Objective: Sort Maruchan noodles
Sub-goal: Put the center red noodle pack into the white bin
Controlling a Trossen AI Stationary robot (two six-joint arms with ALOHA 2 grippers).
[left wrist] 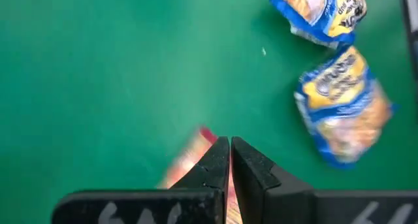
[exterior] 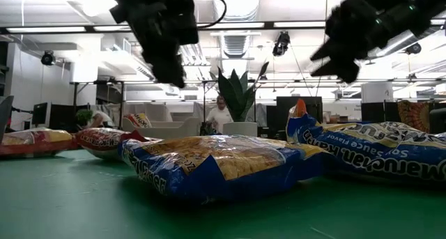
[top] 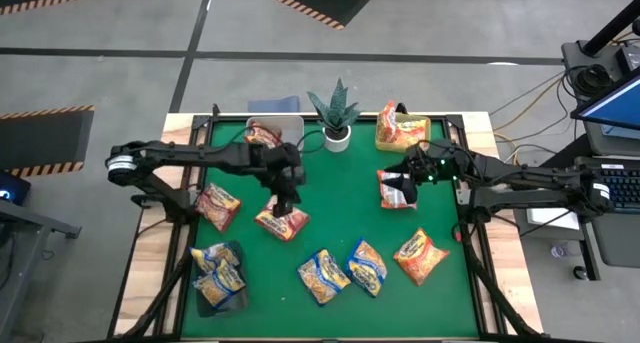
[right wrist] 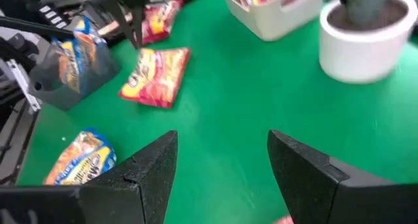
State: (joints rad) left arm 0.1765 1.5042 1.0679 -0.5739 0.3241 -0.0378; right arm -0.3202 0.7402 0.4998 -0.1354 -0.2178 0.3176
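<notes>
open-plan robotics lab/office | green-topped bench [top: 340,198] on concrete floor with hazard-striped mats [top: 45,138] | laptop [top: 612,103] and cables beside rig | ceiling strip lights, monitors [exterior: 296,108], seated person [exterior: 220,116] behind

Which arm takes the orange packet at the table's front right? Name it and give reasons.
Right. The orange packet lies on the right arm's side, close to the right claw, which is open. The left claw is shut above a red packet farther away.
</notes>
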